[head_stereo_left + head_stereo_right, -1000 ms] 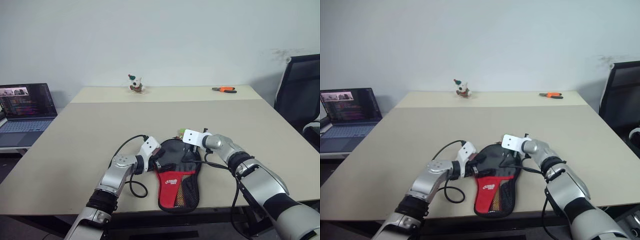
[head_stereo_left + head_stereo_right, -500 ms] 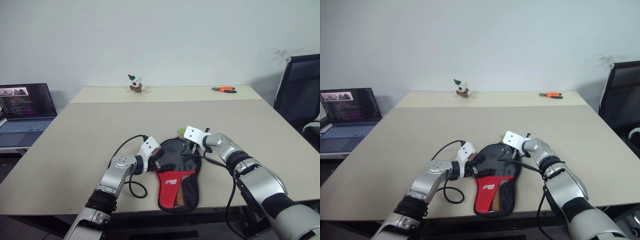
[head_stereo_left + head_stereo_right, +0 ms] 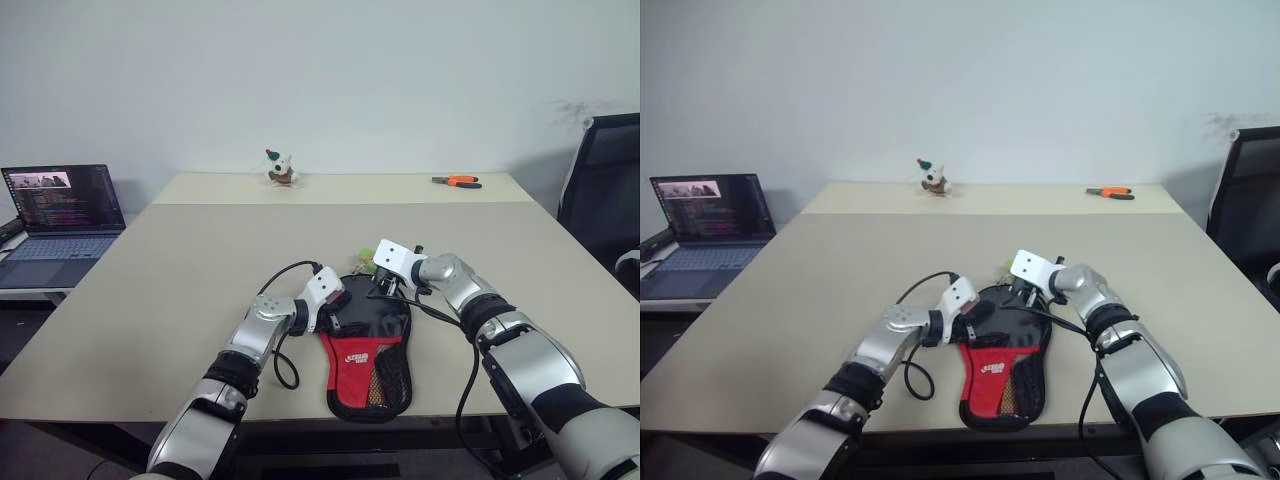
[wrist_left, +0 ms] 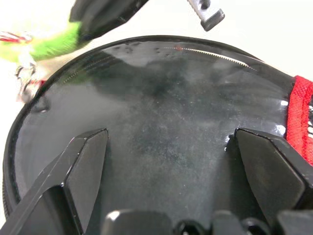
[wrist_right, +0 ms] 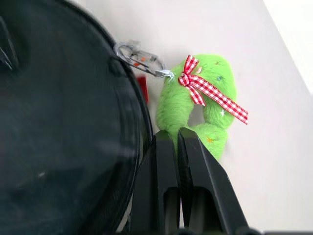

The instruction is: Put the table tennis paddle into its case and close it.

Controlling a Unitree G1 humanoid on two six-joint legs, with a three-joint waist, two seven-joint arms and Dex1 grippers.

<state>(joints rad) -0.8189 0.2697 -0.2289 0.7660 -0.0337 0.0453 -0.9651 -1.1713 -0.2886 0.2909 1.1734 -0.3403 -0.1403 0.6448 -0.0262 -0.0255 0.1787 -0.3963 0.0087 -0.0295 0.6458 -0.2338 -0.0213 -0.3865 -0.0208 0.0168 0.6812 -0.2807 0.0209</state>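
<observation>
The case (image 3: 368,345) lies flat near the table's front edge, its black upper part away from me and its red lower part with the mesh pocket toward me. The table tennis paddle is hidden. My left gripper (image 3: 334,314) stands open over the left side of the black part, its fingers (image 4: 83,166) spread wide on the fabric. At the case's upper right rim my right gripper (image 3: 385,287) is shut, fingers (image 5: 166,156) pressed together on the green plush. The zip line (image 4: 210,54) runs along the rim.
A small green plush (image 5: 200,103) with a checked ribbon hangs on a metal clip (image 5: 139,56) at the case's top. A laptop (image 3: 60,215) sits far left, a toy figure (image 3: 281,168) and orange pliers (image 3: 455,181) at the table's (image 3: 200,260) back, and a black chair (image 3: 605,190) stands to the right.
The whole view has shifted, so the camera moved. My left gripper has slid further right onto the case's black part. The right gripper has lifted a little at the rim.
</observation>
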